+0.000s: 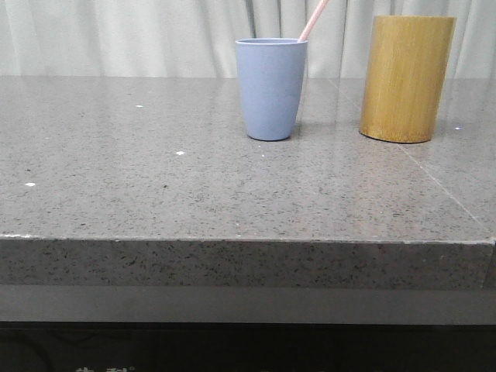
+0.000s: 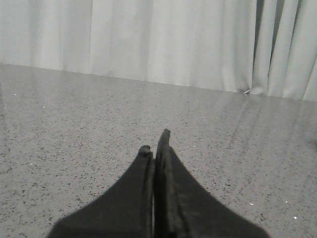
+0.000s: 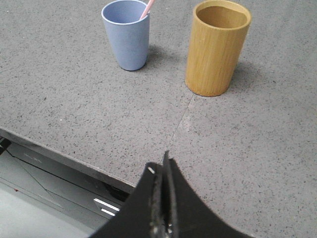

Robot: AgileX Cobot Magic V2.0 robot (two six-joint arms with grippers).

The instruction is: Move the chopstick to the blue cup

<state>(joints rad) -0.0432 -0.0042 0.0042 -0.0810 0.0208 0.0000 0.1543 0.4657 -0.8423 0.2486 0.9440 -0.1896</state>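
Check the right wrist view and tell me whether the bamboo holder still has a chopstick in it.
No. The bamboo holder looks empty inside; the pink chopstick leans in the blue cup.

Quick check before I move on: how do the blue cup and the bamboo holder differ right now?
The blue cup is shorter and tapers toward its base; the bamboo holder is taller and straight-sided. The cup is matte light blue, the holder yellow-brown with wood grain. A pale pink chopstick leans out of the cup, while nothing shows sticking out of the holder. Both stand upright, apart from each other, on the grey table, and neither has a handle.
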